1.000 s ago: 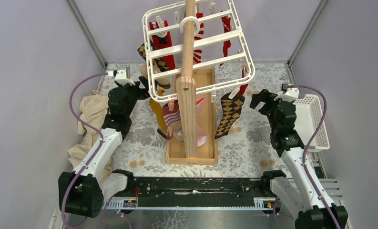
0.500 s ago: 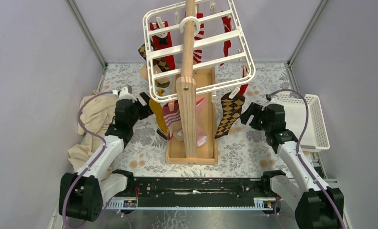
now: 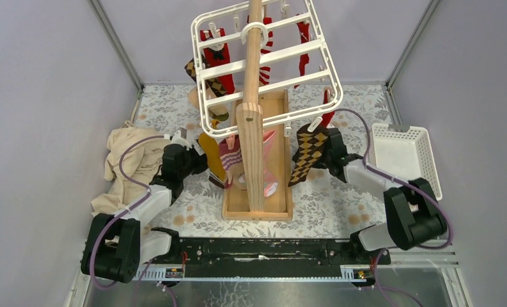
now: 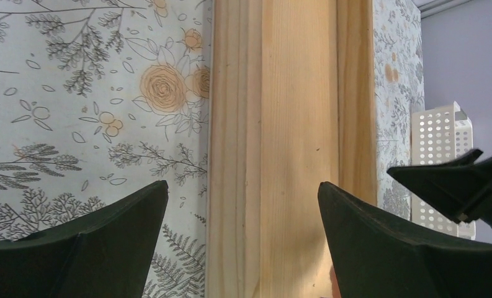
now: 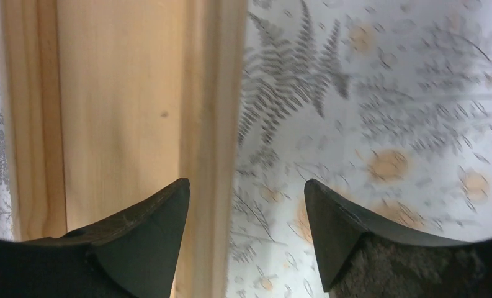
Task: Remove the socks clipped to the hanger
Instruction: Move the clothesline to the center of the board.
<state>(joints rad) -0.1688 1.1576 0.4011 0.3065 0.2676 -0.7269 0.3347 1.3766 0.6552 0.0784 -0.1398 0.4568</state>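
Note:
The white grid hanger (image 3: 266, 61) hangs tilted on a wooden post. Socks are clipped under it: red (image 3: 215, 54), red-white striped (image 3: 267, 43), a back argyle (image 3: 216, 83), mustard yellow (image 3: 210, 152), pink patterned (image 3: 230, 155) and a front-right argyle (image 3: 308, 153). My left gripper (image 3: 198, 157) is low beside the mustard sock, open (image 4: 240, 184), with the wooden base between its fingers and no sock. My right gripper (image 3: 326, 152) is low beside the front argyle sock, open (image 5: 246, 180), over the base's edge and empty.
The wooden rack's post (image 3: 252, 96) and its tray base (image 3: 282, 192) stand mid-table on a floral cloth. A white perforated basket (image 3: 423, 153) sits at the right; it also shows in the left wrist view (image 4: 438, 143). A crumpled tan cloth (image 3: 126, 160) lies at the left wall.
Both arms have lowered and swung inward to the rack. The left gripper came up to the mustard sock, the right to the front argyle sock. The socks stay clipped.

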